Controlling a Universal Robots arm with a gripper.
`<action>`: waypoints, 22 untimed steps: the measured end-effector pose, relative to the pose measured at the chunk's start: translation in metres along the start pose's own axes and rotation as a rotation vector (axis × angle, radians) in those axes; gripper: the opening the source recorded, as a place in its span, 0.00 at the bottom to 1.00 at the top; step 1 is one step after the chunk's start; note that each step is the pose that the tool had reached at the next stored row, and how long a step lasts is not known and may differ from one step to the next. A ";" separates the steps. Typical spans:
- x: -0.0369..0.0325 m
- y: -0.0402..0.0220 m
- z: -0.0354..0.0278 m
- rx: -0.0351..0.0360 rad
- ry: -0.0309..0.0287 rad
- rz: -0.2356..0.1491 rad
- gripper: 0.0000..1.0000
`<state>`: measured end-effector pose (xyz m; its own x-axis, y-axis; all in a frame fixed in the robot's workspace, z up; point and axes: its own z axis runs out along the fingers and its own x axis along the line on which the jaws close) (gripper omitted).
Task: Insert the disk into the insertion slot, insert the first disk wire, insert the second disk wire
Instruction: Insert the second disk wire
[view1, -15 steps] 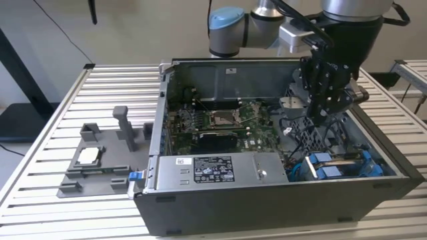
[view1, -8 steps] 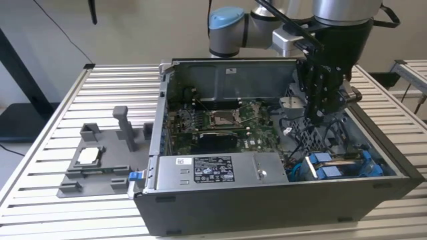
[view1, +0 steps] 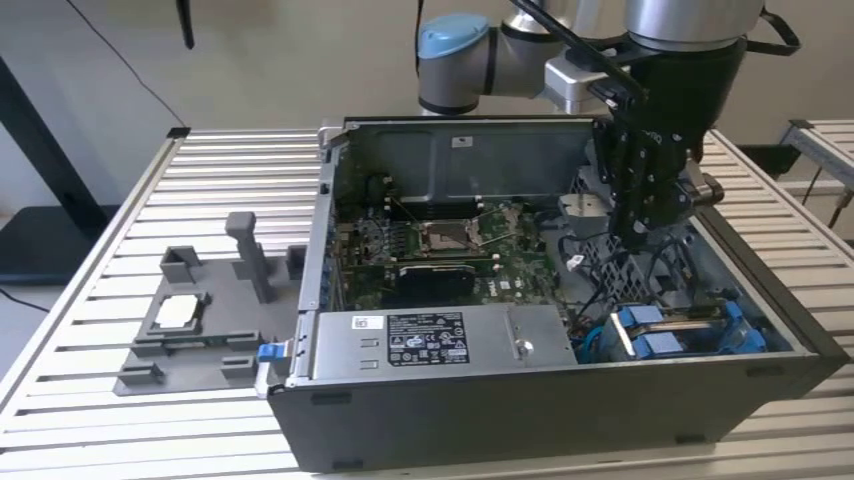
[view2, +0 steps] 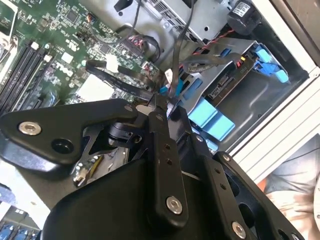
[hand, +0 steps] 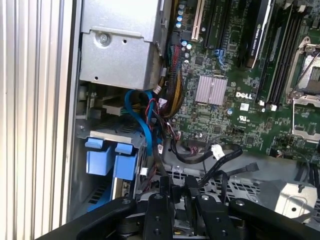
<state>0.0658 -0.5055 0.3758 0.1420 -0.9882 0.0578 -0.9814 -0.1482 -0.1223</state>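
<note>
Wire stage, judging by the disk (view1: 651, 340) already lodged in the insertion slot (view2: 255, 92). Pincer (view1: 638, 238) low inside the case (view1: 561, 410), near the disk, among loose wires (hand: 220, 156); slightly open. Calls for lining a plug squarely with the disk's port.

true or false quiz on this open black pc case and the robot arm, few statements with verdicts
1. The black metal computer case lies open side up on the slatted metal table. True.
2. The gripper hangs over the grey plastic fixture beside the case. False: it reaches down inside the case, toward the exterior view's right.
3. Inside the case, at the exterior view's right, sit bright blue plastic carrier tabs. True.
4. A fan covers the square metal CPU socket. False: the socket is bare.
</note>
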 end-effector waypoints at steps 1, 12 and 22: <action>0.0000 0.0000 0.0000 0.0000 0.0003 0.000 0.27; 0.0000 0.0000 0.0001 0.0000 0.0004 0.000 0.16; 0.0000 0.0001 0.0002 0.0000 0.0004 0.000 0.18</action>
<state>0.0657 -0.5055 0.3755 0.1420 -0.9882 0.0582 -0.9814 -0.1482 -0.1223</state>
